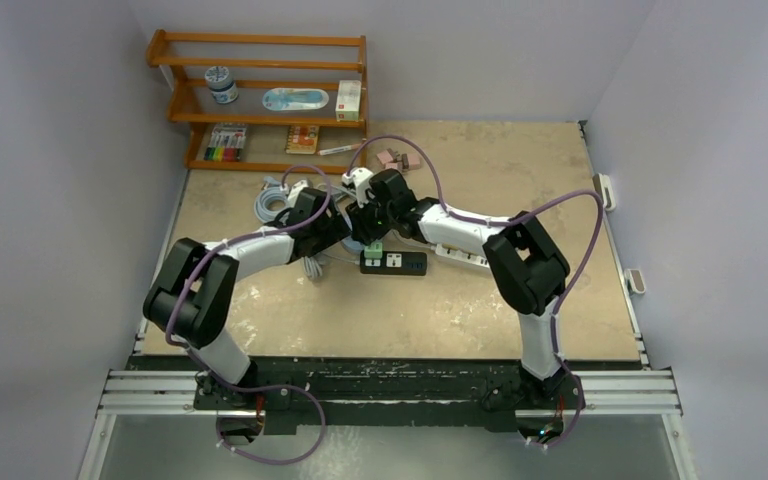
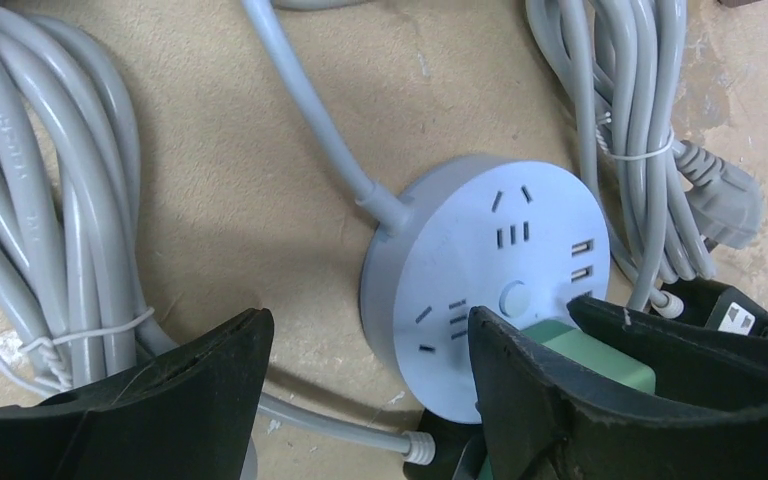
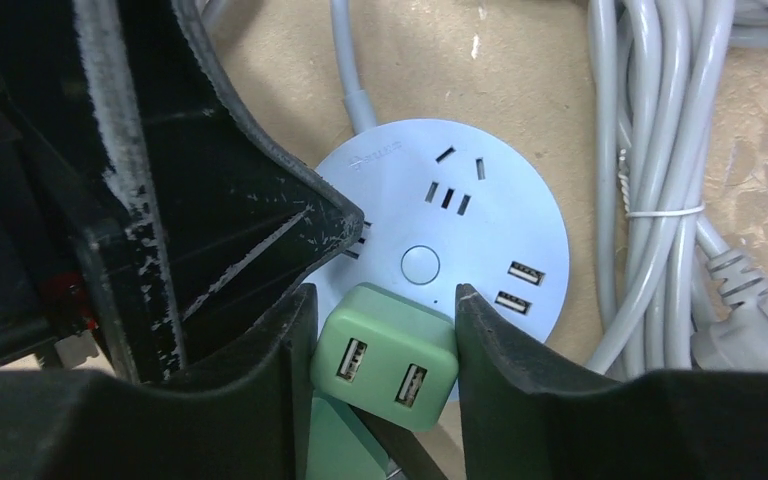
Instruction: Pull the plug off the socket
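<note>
A round pale-blue socket (image 3: pixel 450 225) (image 2: pixel 480 250) lies flat on the tan table. A green two-port USB plug (image 3: pixel 385 355) (image 2: pixel 600 350) sits tilted at the socket's near edge; whether its prongs are still in cannot be seen. My right gripper (image 3: pixel 382 297) (image 1: pixel 372 222) is shut on the plug, one finger against each side. My left gripper (image 2: pixel 367 318) (image 1: pixel 343 226) stands open. Its right finger (image 2: pixel 530 400) lies over the socket's near rim beside the plug, and its left finger (image 2: pixel 160 400) hangs over the table. In the top view both grippers hide the socket.
Bundled grey cables (image 2: pixel 60 250) (image 2: pixel 630 100) lie on both sides of the socket, with a grey mains plug (image 2: pixel 725 205) at the right. A black power strip (image 1: pixel 394 262) lies just in front, and a white one (image 1: pixel 463 258) farther off to the right. A wooden shelf (image 1: pixel 260 100) stands at the back left.
</note>
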Robot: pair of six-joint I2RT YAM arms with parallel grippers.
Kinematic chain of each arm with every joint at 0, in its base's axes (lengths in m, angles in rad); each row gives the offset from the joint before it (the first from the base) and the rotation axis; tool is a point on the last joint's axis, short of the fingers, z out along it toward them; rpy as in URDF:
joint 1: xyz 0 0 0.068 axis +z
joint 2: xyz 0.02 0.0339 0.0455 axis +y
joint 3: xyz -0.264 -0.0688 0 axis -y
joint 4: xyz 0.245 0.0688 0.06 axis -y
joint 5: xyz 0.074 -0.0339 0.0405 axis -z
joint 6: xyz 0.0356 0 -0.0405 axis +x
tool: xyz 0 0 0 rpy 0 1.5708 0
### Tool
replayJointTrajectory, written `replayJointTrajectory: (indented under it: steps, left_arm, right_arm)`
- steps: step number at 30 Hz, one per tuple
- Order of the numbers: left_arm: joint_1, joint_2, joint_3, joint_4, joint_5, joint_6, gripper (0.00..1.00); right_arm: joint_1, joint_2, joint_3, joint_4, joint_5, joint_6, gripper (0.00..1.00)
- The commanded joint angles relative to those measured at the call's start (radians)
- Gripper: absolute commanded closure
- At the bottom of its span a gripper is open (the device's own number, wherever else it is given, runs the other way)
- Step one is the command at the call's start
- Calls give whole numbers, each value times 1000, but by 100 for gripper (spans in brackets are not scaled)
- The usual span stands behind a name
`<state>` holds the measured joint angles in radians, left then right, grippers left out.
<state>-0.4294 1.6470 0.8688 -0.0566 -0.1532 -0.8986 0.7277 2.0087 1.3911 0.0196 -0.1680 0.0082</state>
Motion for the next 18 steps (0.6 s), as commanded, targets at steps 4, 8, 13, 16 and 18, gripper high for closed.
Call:
replayJointTrajectory:
  steps: [4, 8, 13, 16, 18]
  left_arm:
    - [8, 87, -7, -32, -27, 15, 29]
    - [9, 123, -27, -25, -33, 19, 30]
    - [9, 140, -59, -10, -39, 18, 30]
    - [9, 157, -68, -2, -35, 16, 30]
    - [8, 169, -69, 2, -32, 16, 30]
  right_arm:
    - [7, -7, 78, -60, 44, 27, 100]
    - [-7, -53, 48, 12, -78, 87, 100]
    - [11, -63, 72, 14, 100, 54, 100]
    - [15, -105, 18, 57, 74, 54, 100]
    - [-53, -139, -60, 189, -255, 121, 100]
